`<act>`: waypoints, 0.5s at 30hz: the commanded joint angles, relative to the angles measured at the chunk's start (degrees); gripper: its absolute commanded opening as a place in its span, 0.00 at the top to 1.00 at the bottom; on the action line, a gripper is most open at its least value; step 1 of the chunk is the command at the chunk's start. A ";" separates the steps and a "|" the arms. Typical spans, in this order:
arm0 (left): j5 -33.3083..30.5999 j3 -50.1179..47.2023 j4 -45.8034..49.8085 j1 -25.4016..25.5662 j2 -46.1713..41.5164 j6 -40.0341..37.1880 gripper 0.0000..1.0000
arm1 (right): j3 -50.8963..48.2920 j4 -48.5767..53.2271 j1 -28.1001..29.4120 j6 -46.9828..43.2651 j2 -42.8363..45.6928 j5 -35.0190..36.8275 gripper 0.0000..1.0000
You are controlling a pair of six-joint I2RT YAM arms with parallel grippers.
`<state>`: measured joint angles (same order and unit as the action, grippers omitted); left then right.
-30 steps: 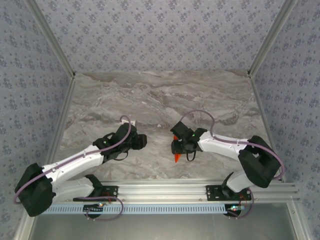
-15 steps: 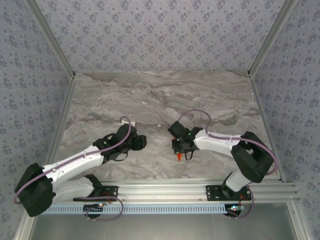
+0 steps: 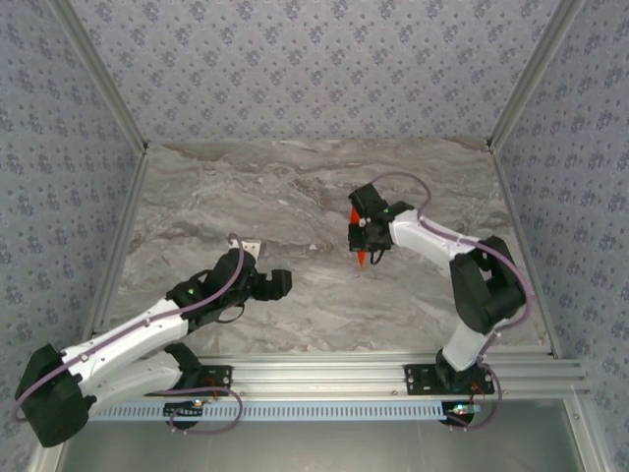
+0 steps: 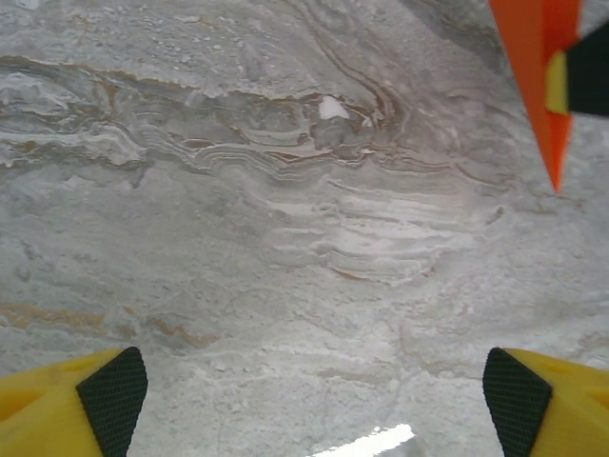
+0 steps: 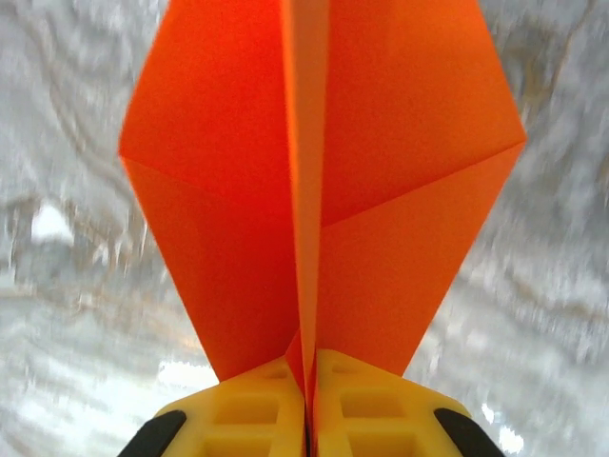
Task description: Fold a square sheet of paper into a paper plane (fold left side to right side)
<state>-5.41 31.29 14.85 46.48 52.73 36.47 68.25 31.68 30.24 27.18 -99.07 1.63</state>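
Right claw (image 3: 365,236) is pinching the paper plane (image 3: 362,258) along its centre crease, jaws closed tight on it, just right of the table's (image 3: 246,187) middle, orange tip pointing to 6 o'clock in the overhead view. Left claw (image 3: 282,285) is sitting wide, holding nothing, over bare marble at 8 o'clock from the plane. In the left wrist view the plane is showing at 2 o'clock.

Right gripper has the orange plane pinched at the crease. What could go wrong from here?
1. The right gripper is shut on the paper plane only along its centre crease, so the thin paper may slip or twist out.
2. The plane's point sticks out unsupported; bumping the table could crumple it.
3. The left gripper is open and empty, so nothing backs up that grip.
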 commanded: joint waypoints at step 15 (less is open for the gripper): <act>3.66 -3.26 -2.33 -0.25 -11.39 -6.58 0.02 | 21.23 9.54 -4.16 -8.39 -20.64 -1.71 0.87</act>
<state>-0.86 27.75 12.69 46.48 42.61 31.68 87.70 38.28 26.48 20.32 -118.58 1.02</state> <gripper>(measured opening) 0.982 0.120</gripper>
